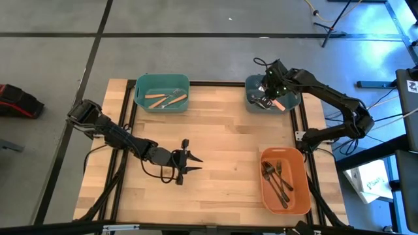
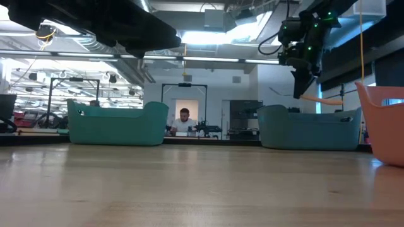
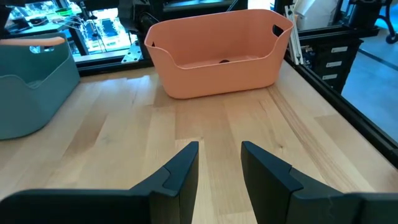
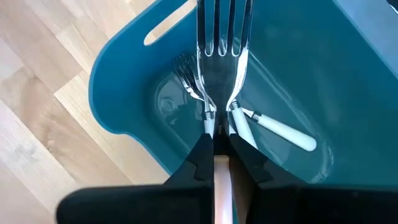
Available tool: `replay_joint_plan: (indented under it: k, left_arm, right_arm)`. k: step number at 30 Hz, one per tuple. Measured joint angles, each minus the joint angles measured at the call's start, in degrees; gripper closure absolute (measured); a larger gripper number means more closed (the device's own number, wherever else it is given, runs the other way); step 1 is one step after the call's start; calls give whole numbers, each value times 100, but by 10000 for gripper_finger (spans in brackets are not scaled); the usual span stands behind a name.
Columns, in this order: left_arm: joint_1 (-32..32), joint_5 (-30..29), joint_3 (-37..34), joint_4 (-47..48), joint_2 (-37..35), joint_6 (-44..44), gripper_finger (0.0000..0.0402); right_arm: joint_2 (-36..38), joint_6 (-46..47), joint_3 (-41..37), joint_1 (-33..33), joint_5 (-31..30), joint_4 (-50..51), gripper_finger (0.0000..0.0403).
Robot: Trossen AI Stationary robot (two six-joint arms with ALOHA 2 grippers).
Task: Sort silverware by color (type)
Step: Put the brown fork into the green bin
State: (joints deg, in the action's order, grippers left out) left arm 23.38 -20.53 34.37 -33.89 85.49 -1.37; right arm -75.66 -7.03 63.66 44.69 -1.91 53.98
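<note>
My right gripper (image 1: pixel 269 98) hangs over the right teal bin (image 1: pixel 290 101) at the far right, shut on a fork (image 4: pixel 221 43) with a metal head and a pale peach handle. A cream-handled fork (image 4: pixel 273 127) and another fork (image 4: pixel 186 78) lie on this bin's floor. The left teal bin (image 1: pixel 140 91) at the far edge holds orange-handled silverware (image 1: pixel 166 99). The orange bin (image 1: pixel 302 186) at the near right holds dark metal silverware (image 1: pixel 277 179). My left gripper (image 1: pixel 188 160) stands open over the bare middle of the table, nothing between its fingers (image 3: pixel 180 171). My right gripper pinches the fork's handle (image 4: pixel 220 163) between its two fingers, close to the neck below the head. The fingers (image 2: pixel 302 79) slant steeply down from above. The fork is lifted clear above the bin, its handle (image 2: pixel 325 99) sticking out sideways about level.
The wooden tabletop (image 1: pixel 222 137) lies bare between the three bins. A black frame (image 1: pixel 304 140) runs along the table's edges. Beyond the far edge, in the low view, a person (image 2: pixel 184 121) sits in the room.
</note>
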Motion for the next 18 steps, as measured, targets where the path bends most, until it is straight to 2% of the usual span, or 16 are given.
replay_joint_plan:
  k: [8,11,13,18]
  left_arm:
    - [0,0,0,0,0,2,285]
    - [0,-2,0,-2,0,17,285]
    - [-19,-42,0,-4,0,46,285]
    - [-139,-132,0,-7,0,45,285]
  right_arm:
    - [0,-28,0,-4,1,-86,391]
    - [21,-28,2,-21,293,-307,391]
    - [33,-22,49,-155,433,-398,391]
    - [129,-33,378,-608,322,-524,391]
